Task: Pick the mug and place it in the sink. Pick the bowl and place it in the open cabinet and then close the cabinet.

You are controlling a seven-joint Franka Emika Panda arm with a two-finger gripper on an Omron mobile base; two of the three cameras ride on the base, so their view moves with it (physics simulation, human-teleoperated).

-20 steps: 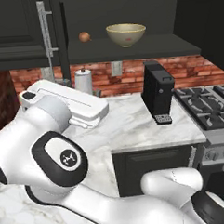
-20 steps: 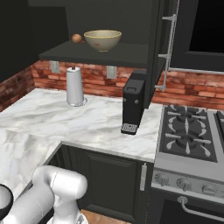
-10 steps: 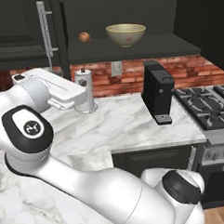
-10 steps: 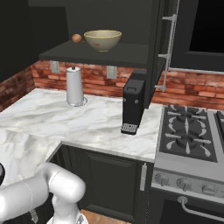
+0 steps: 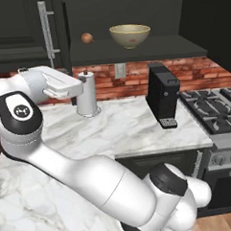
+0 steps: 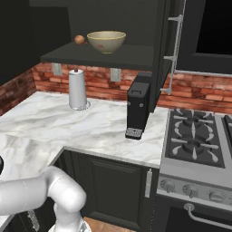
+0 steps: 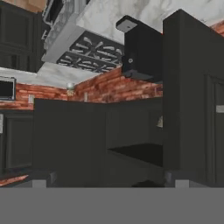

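In the left base view, the cabinet fills the top of the frame: its open door with a silver bar handle stands at upper left, and on the dark inner shelf to the right of it sit a small brown ball and then the bowl, upright, near the shelf's middle and well apart from the ball. Below runs a red brick backsplash, and under that the white marble counter. The arm's white hand lies at middle left, just beside a paper towel roll that stands on the counter; right of centre is a black coffee machine, with bare marble between the two. The counter's front edge crosses the lower middle, and a stove meets its right end. In the right base view a second cabinet door hangs open at upper right above the machine. In the hand view the gripper points at dark cabinet panels, its tips spread wide with nothing between them. The mug and sink cannot be located.
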